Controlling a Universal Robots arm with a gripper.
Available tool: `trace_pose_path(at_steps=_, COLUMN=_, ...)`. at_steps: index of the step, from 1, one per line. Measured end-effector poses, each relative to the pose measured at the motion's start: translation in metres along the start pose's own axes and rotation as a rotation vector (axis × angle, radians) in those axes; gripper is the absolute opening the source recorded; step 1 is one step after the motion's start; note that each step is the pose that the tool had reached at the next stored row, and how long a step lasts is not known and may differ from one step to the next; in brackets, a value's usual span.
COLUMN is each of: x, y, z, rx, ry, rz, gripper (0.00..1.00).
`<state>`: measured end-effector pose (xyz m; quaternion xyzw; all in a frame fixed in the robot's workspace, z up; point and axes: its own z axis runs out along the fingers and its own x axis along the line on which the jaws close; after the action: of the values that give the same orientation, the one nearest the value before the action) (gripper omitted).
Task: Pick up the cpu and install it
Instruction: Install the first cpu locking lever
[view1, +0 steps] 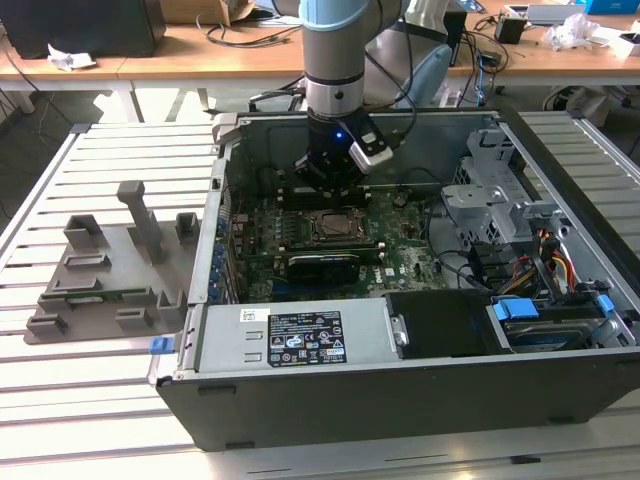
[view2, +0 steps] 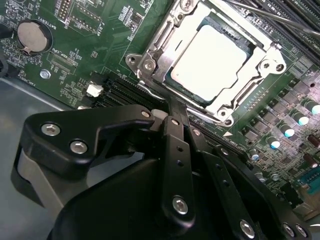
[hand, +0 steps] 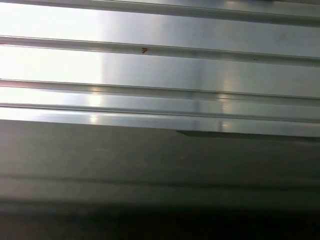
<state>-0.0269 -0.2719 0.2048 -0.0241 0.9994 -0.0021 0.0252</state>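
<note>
Just beyond claw (view2: 172, 107), cpu (view2: 210, 60) in socket (view2: 150, 65)

In the second wrist view the claw (view2: 175, 112) hides much of the motherboard (view2: 90, 45), and the picture's edge cuts off the socket frame (view2: 150, 62). In the exterior view the cpu (view1: 330, 226) is small but can be made out.
</note>
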Motion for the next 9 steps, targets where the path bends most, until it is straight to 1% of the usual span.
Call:
trace_pose_path(at_steps=4, x=-0.0063, y=0.0003, z=0.0008, rx=-0.0001, ry=0.0005, rz=0.0, gripper=0.11)
trace_pose_path(at_steps=9, x=-0.0101, y=0.0001, z=0.0013, rx=0.0002, ry=0.0011, rz=0.0, gripper=0.11)
